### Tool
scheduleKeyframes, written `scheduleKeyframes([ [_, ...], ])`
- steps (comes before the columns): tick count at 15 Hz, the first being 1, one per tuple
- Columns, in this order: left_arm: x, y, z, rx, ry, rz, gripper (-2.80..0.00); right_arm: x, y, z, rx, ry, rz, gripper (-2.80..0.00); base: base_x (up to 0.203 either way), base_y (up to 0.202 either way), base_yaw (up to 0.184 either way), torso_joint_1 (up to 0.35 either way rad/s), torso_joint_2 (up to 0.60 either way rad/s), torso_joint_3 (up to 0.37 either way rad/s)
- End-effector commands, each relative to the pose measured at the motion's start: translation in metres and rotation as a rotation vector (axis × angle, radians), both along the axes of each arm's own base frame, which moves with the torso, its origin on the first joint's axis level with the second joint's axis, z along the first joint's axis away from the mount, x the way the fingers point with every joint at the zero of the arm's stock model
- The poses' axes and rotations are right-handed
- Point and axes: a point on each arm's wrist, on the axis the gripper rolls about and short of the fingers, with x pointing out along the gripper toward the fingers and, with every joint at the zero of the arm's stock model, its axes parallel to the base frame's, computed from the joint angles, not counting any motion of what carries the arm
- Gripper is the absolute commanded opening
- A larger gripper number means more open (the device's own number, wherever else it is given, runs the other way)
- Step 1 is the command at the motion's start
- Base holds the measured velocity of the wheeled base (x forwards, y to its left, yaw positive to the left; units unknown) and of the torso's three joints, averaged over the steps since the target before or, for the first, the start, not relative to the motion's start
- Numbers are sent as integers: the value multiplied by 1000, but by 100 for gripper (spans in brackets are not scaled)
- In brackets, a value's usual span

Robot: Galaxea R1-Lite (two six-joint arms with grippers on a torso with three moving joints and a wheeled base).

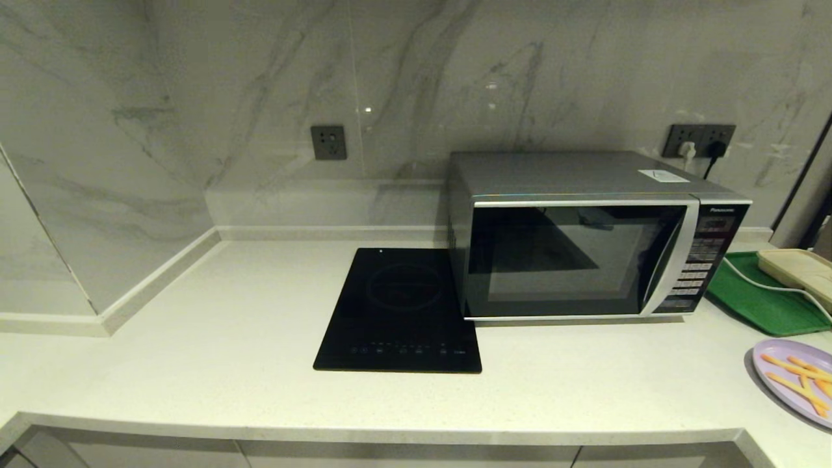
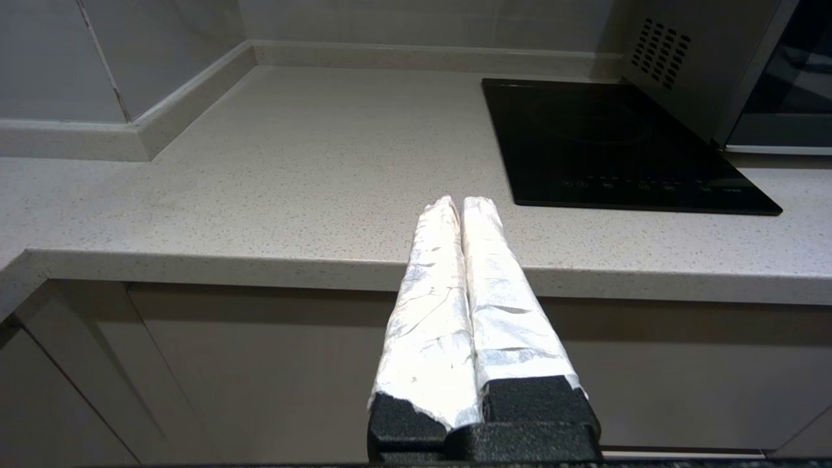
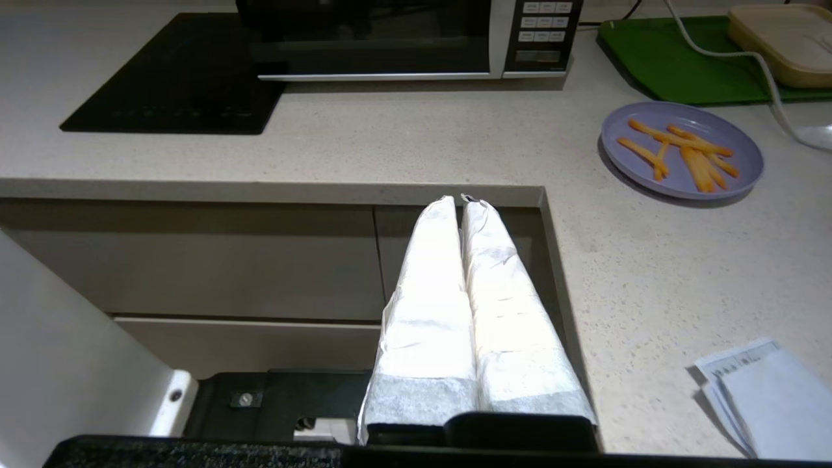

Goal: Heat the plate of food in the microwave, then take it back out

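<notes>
Left claw (image 2: 461, 203) parked off the front edge of the surface (image 1: 214, 338), wrapped fingers pressed together, holding nothing. Right claw (image 3: 460, 199) same state — fingers closed against each other, empty, hanging in front of the cabinet fronts just short of the surface corner. Neither arm shows in the head view.

Largest to smallest:
- Microwave (image 1: 585, 247) sits at the back right of the surface, door shut, dark glass, button panel on its right side. Plugged in at the wall behind, as far as I can tell.
- Black cooktop (image 1: 400, 312) flush in the surface, just left of the microwave.
- Green tray (image 1: 760, 296) right of the microwave, a beige box on it, white cord trailing across.
- Plate of food (image 3: 681, 148) on the surface in front of the tray, near the right edge, fries loose on it.

Judged risks: door must open first — a closed claw can slip off the trim. Plate is shallow, so a tilted grip could spill fries. The white cord lies near the plate; the right arm could snag it.

Surface is pale speckled stone, marble-look wall panels behind, dim light. Some folded papers (image 3: 760, 396) lie near the right claw.
</notes>
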Motion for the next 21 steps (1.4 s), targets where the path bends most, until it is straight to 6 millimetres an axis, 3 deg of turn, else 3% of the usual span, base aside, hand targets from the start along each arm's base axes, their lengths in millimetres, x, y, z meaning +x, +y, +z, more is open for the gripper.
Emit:
scheduleKeyframes([
  [1,0,0,0,-1,-1,1,-280,19,0,-28,36,-18,5,-280,0,0,0,0,0,0],
  [6,0,0,0,-1,-2,1,-280,97,0,-72,53,-103,2,-280,0,0,0,0,0,0],
  [9,0,0,0,-1,-2,1,-280,121,-1,-104,47,-121,-32,-280,0,0,0,0,0,0],
  [12,0,0,0,-1,-1,1,-280,132,-2,-120,1,-165,-45,-280,0,0,0,0,0,0],
  [21,0,0,0,-1,-2,1,-280,131,-1,-120,-67,-157,-12,-280,0,0,0,0,0,0],
])
